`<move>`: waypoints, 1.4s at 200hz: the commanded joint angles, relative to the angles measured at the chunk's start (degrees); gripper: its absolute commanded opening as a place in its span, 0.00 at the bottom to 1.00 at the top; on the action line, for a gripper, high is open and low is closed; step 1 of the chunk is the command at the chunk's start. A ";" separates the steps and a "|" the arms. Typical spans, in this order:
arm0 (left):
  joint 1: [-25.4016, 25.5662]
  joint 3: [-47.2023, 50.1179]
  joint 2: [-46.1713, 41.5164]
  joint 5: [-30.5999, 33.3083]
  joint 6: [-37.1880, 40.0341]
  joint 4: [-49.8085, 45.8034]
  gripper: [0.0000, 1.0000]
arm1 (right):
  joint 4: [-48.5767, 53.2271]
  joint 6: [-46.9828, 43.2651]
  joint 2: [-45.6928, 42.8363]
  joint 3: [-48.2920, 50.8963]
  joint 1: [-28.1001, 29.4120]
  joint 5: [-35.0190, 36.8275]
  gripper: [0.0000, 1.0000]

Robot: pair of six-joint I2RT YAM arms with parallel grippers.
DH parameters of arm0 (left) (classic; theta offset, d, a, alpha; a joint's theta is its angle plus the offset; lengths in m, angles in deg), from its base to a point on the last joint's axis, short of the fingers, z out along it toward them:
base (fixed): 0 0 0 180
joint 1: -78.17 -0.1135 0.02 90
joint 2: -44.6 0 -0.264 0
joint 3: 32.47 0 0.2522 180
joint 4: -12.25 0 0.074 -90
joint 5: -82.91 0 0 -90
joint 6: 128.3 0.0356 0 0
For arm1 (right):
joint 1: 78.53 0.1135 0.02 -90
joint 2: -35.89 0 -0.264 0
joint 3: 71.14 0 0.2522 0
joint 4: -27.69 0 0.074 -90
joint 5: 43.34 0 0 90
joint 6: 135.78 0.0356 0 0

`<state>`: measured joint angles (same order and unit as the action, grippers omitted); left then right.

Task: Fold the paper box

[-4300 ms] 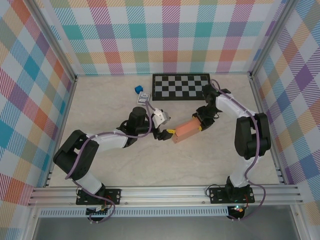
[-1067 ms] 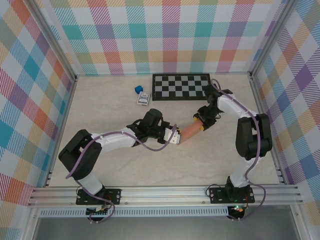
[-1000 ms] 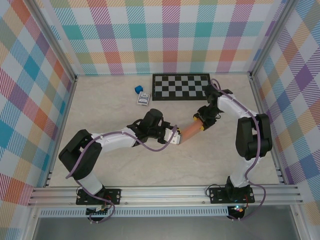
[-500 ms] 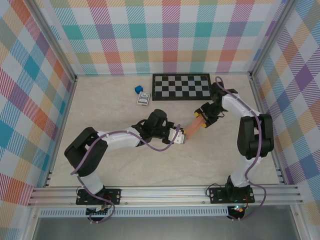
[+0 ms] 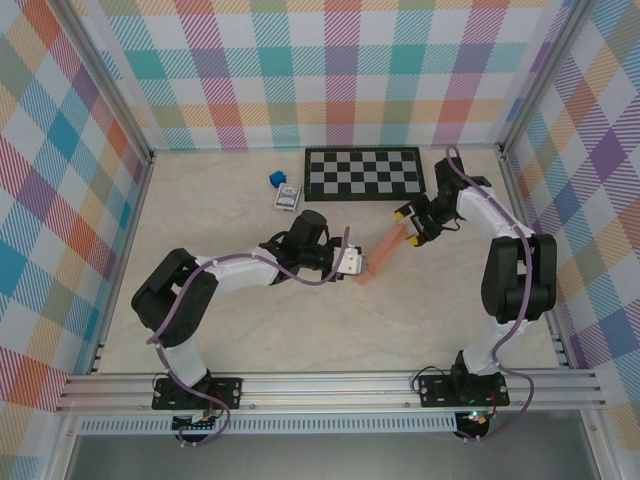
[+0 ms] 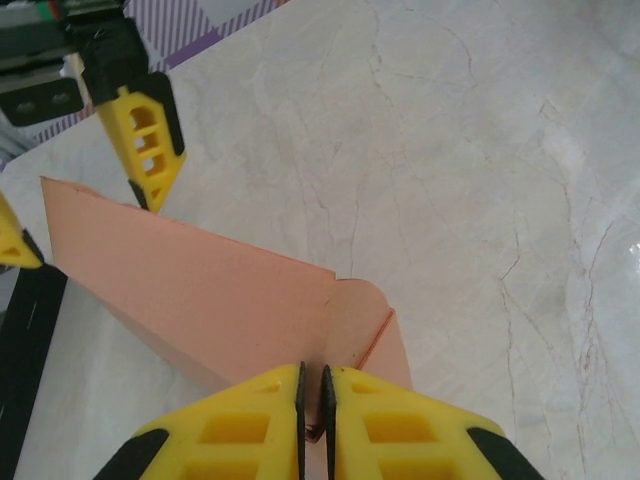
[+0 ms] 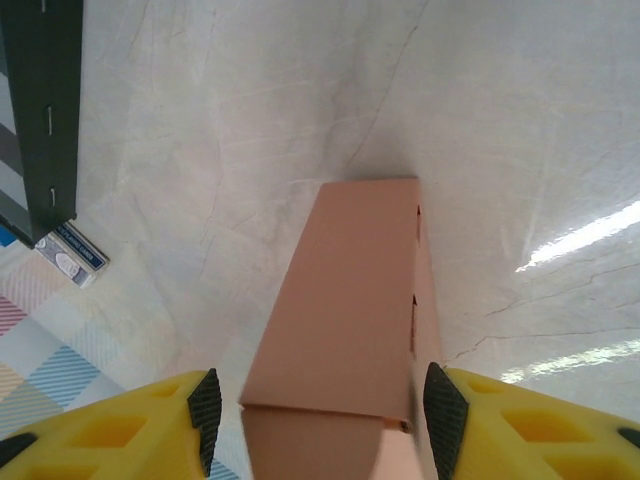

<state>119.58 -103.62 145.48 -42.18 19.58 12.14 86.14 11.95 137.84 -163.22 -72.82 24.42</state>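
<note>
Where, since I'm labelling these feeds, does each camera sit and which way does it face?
Top external: above and behind the robot, looking down on the table; left gripper and right gripper show.
Left wrist: on the left arm, looking along its shut gripper, which pinches the paper box by a flap.
Right wrist: on the right arm, looking past its open fingers straddling the paper box.
Shared: all three see the paper box.

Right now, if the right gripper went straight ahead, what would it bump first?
Probably the box: its near end sits between the right gripper's open fingers, right in its way.
</note>
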 commanded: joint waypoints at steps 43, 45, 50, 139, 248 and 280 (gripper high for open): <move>-1.60 2.04 4.08 0.21 -2.14 -9.67 0.13 | -3.12 -0.02 0.45 -0.14 1.73 -2.27 0.56; -1.59 2.02 4.20 0.20 -2.12 -9.69 0.13 | -3.25 0.00 0.44 -0.09 1.79 -2.34 0.56; -1.59 1.93 4.32 0.17 -2.16 -9.78 0.13 | -3.64 0.18 0.44 0.16 1.92 -2.45 0.55; -1.64 1.06 5.19 -0.41 -1.90 -11.24 0.12 | -7.92 3.67 -0.30 3.96 2.27 -0.63 0.40; -7.98 2.37 -5.00 -8.21 -16.24 -4.57 0.13 | -11.22 0.31 2.38 4.79 2.72 1.87 0.26; -8.10 2.26 -6.66 -9.03 -26.28 2.09 0.16 | -11.55 -0.28 2.98 4.45 2.74 1.61 0.27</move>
<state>111.36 -101.45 141.74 -47.82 2.73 9.56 73.59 13.24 137.99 -160.21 -70.28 23.17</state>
